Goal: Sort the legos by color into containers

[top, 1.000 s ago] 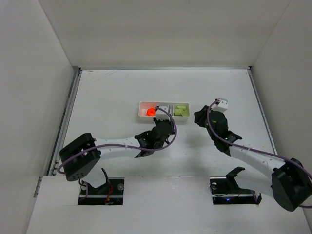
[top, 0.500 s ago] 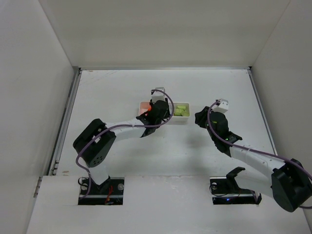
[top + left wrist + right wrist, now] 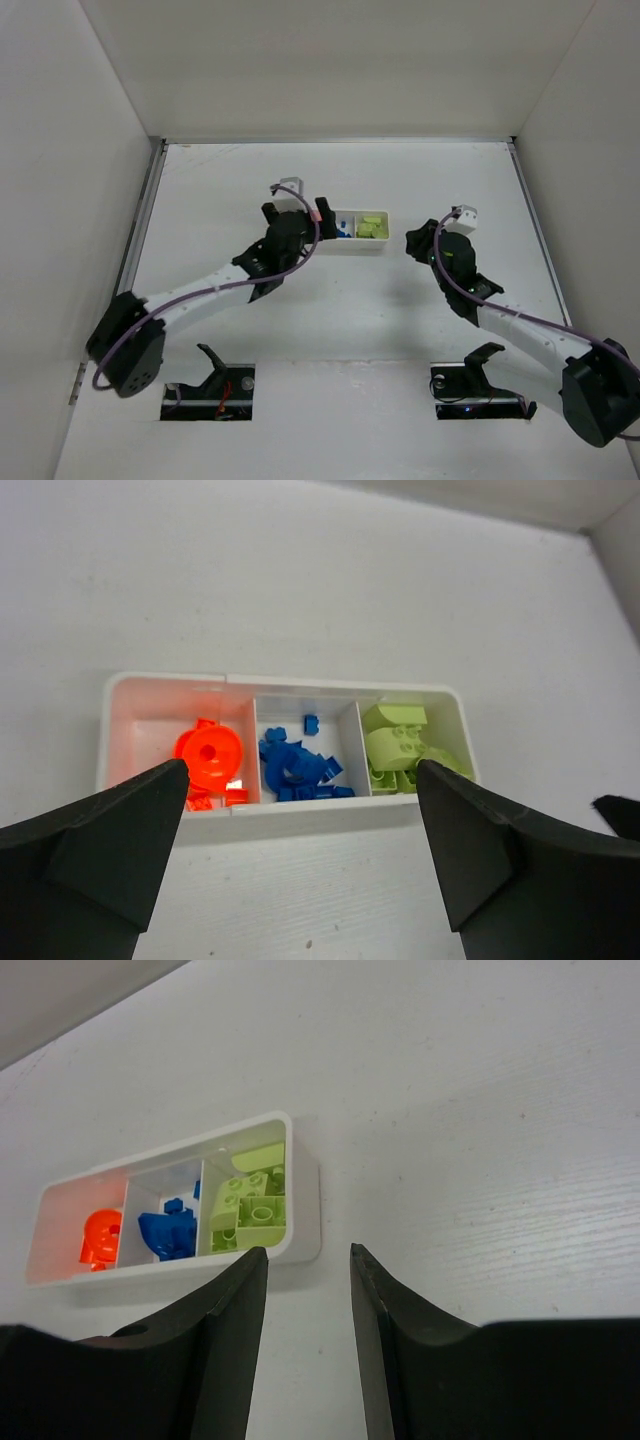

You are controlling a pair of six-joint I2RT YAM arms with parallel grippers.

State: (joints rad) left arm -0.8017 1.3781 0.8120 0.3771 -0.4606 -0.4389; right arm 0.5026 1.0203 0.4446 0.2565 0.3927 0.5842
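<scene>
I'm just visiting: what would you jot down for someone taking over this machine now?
Left end effector: open, empty, by the orange end of the tray.
Right end effector: narrowly open, empty, near the tray's green end.
In the tray: orange pieces in one end compartment, blue pieces in the middle, green bricks in the other end.
Done: every visible piece is sorted.
Left: seemingly nothing; no loose lego shows.

White table, one tray on it.
The long, low white tray is laid flat toward the table's far middle; bare white surface is seen all around it.
</scene>
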